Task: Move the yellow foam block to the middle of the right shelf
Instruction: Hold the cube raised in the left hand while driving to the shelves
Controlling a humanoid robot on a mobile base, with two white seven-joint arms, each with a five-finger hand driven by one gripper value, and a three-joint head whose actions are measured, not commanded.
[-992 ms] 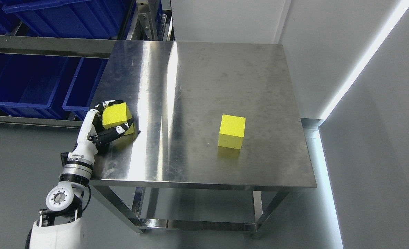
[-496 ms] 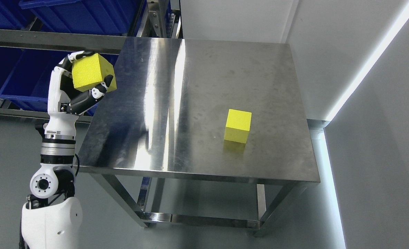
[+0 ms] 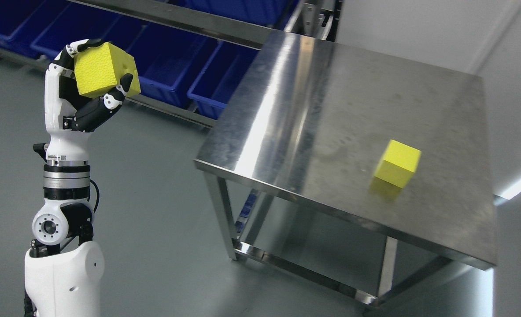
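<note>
My left hand (image 3: 94, 83) is raised at the upper left, well off the steel table (image 3: 313, 114), with its fingers shut on a yellow foam block (image 3: 101, 69). The forearm stands upright below it. A second yellow foam block (image 3: 397, 163) sits on the table near its right front part. My right hand is out of view.
A steel shelf rack with several blue bins (image 3: 176, 66) runs along the back left, behind the held block. The grey floor (image 3: 154, 211) lies between my arm and the table. A white wall (image 3: 419, 31) stands behind the table.
The left hand lifted the block off the table's left edge and holds it up. The whole picture has since swung right, so the camera has turned; the second block stayed put.
</note>
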